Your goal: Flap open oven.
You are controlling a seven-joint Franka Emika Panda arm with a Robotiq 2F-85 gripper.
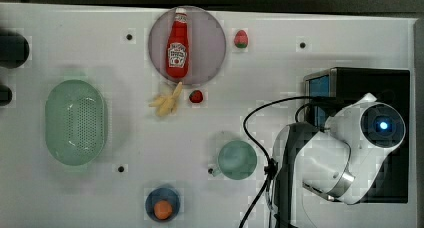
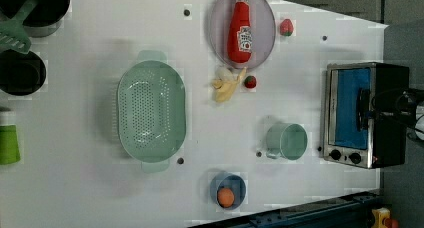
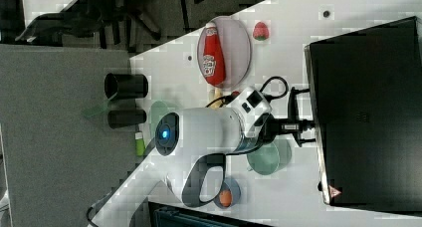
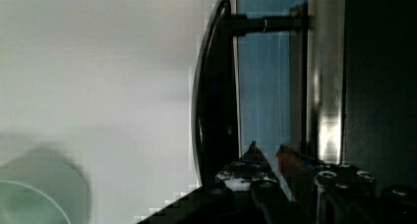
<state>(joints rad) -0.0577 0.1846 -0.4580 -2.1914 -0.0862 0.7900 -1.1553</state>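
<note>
The oven point(image 4: 275, 86) stands close before the camera, its blue-tinted glass door seen nearly edge-on beside a silver metal frame strip point(image 4: 324, 111) and a black top. A dark curved bar handle point(image 4: 214, 101) arches out from the door, joined to it by a black post point(image 4: 260, 25). The gripper point(image 4: 268, 153) reaches in at the handle's near end: one dark fingertip point(image 4: 253, 150) lies in the gap between handle and glass, and a reddish-lit one point(image 4: 290, 162) sits just beside it against the door. The narrow gap between them is hard to judge. Beyond the handle spreads the white tabletop point(image 4: 98, 62), with the rim of a pale green cup point(image 4: 24, 204) and its shadow in a corner.
</note>
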